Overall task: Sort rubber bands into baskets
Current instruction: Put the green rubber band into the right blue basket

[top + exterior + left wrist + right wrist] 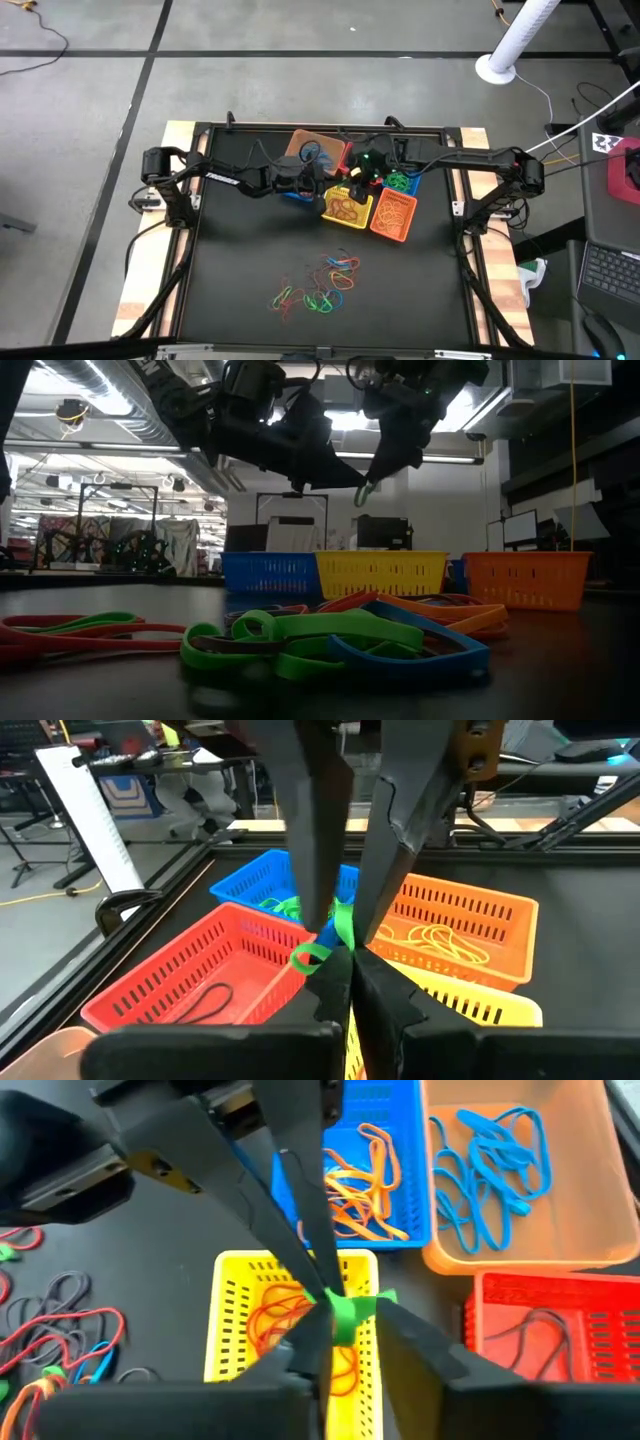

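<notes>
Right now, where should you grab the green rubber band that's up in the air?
Probably its little free loop, the bit of the green rubber band poking out beside the left gripper's pinch. The rest is squashed flat there. The right gripper, meeting it head-on, is best placed to come from the opposite side.

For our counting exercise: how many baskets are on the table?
6, clustered far mid-table: tan-orange basket, red basket, yellow basket, orange basket, left blue basket, right blue basket. None seems hidden.
</notes>
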